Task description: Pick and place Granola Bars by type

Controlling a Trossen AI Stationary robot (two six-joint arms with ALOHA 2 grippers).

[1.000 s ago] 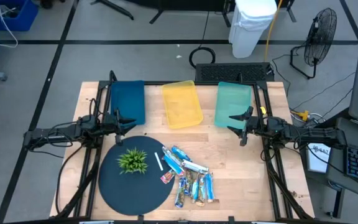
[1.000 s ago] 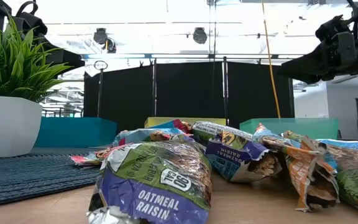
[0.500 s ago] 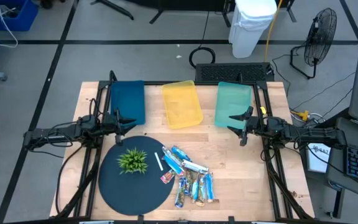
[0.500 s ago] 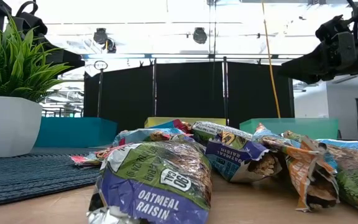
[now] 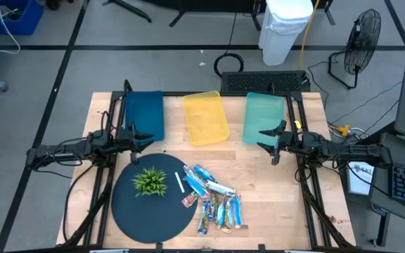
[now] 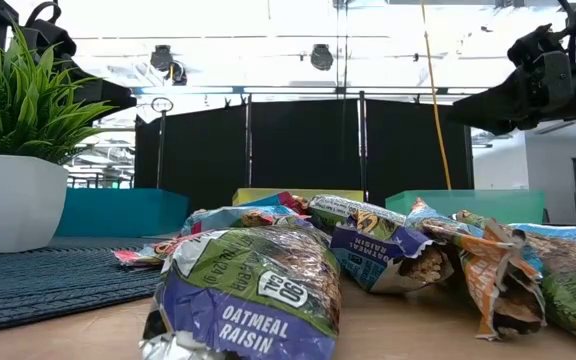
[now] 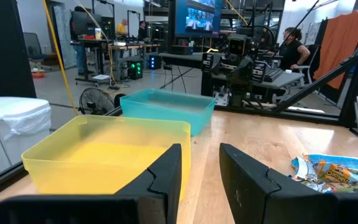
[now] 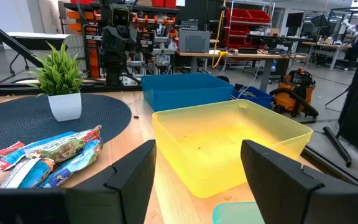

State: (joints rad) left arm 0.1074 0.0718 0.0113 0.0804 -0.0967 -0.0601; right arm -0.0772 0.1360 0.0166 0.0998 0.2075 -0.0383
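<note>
Arms and Granola Bars [image 5: 213, 198] unmoved.

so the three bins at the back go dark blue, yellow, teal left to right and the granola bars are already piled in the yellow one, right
Not quite. The bin order is right, but the yellow bin is empty. The granola bars lie in a heap on the bare table beside the round dark mat, as the high view shows.

In the low view the granola bars [image 6: 258, 290] in front hide those behind, and the picture's edge cuts the rightmost wrapper. From above, their printing is too small to read.
</note>
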